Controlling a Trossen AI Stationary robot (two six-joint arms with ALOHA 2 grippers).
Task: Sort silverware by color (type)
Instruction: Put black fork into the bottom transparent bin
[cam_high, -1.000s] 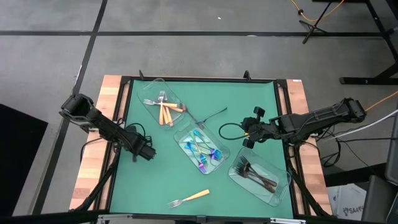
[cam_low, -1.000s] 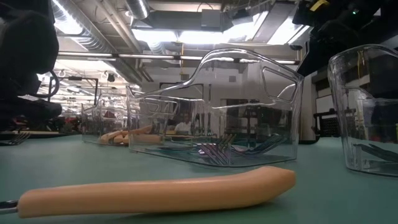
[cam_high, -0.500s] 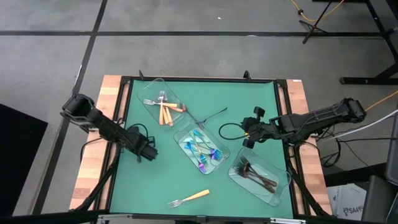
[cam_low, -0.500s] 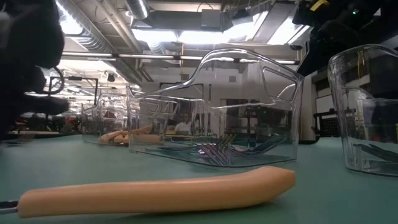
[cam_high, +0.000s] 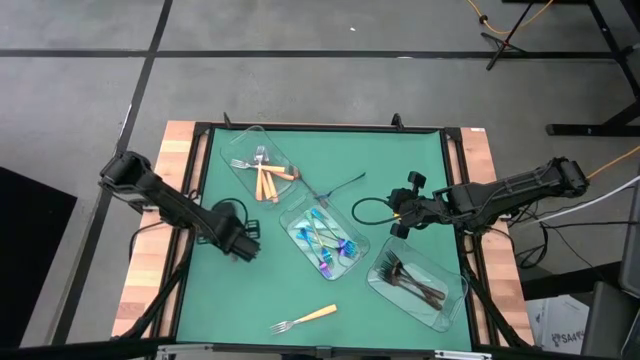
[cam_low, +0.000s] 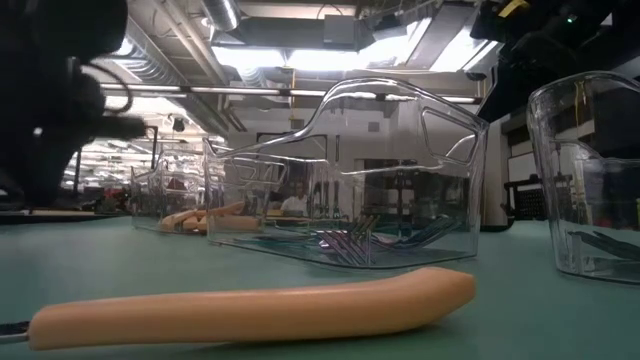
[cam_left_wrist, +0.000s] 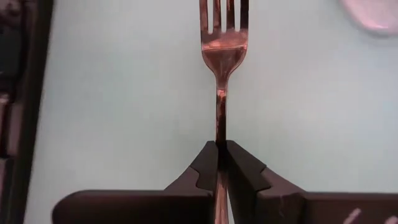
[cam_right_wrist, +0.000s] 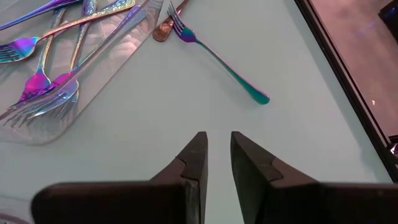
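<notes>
My left gripper (cam_high: 245, 247) is over the table's left part, shut on a dark metal fork (cam_left_wrist: 222, 43) whose tines point away past the fingertips. My right gripper (cam_high: 392, 216) hovers right of centre, narrowly open and empty (cam_right_wrist: 216, 138). An iridescent fork (cam_high: 335, 188) lies flat on the mat ahead of it and shows in the right wrist view (cam_right_wrist: 217, 59). An orange-handled fork (cam_high: 303, 319) lies flat near the front edge, close to the low camera (cam_low: 250, 305). Orange-handled pieces lie in the far tray (cam_high: 262, 165), iridescent ones in the middle tray (cam_high: 325, 238), dark ones in the near right tray (cam_high: 415, 282). My left gripper pinches the fork's thin handle (cam_left_wrist: 219, 134) between its two fingers, which lie along it. The head and tines (cam_left_wrist: 222, 12) jut out past the fingertips. The handle's rear end is out of view beyond the fingers. Whether the fork is clear of the mat, I cannot tell.
The three clear plastic trays run in a slanting row from far left to near right across the green mat (cam_high: 400, 160). A black frame (cam_high: 455, 180) edges the mat. A black cable loop (cam_high: 365, 212) lies beside my right gripper.
My left gripper, shut on the fork, has gone a little toward the table's right edge, nearer the middle tray. My right arm has kept still.
</notes>
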